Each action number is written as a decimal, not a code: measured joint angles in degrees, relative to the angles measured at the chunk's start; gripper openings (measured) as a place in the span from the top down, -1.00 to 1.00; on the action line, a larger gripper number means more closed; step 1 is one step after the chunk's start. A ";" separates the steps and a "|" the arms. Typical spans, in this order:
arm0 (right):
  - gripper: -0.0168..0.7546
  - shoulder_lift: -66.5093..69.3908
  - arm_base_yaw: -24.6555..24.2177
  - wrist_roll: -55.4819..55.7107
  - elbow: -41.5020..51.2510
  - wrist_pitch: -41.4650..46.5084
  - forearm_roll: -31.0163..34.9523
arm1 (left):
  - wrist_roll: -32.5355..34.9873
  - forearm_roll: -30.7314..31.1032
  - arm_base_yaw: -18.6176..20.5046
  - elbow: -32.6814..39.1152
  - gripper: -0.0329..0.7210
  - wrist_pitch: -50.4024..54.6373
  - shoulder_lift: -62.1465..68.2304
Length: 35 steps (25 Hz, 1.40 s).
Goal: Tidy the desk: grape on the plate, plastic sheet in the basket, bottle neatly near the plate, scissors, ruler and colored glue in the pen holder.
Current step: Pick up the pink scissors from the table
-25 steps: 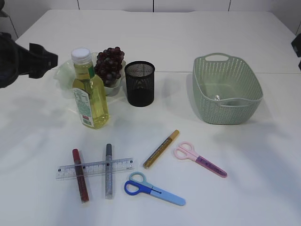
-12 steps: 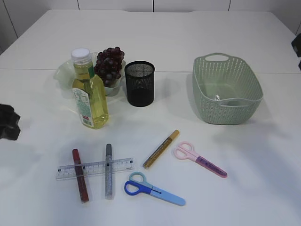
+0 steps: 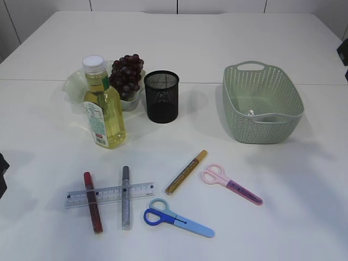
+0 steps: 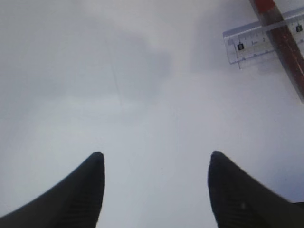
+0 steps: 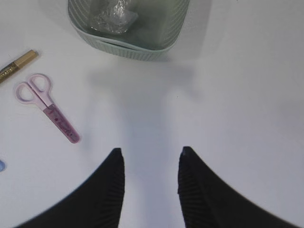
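Note:
The grape bunch lies on the clear plate, with the yellow bottle upright right in front. The black mesh pen holder stands beside them. A crumpled plastic sheet is inside the green basket. On the table lie a ruler over red glue and silver glue, gold glue, pink scissors and blue scissors. My left gripper hangs open over bare table left of the ruler. My right gripper is open and empty, in front of the basket.
In the exterior view, only a dark bit of the left arm shows at the left edge, and a bit of the right arm at the right edge. The pink scissors lie to the left of my right gripper.
The left arm has dropped from beside the plate down the left side and almost out of the exterior view. The objects have not moved.

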 joint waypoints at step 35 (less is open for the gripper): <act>0.14 0.30 1.74 -7.17 0.00 0.00 7.68 | 3.37 -5.87 1.51 -7.54 -0.37 1.19 -0.72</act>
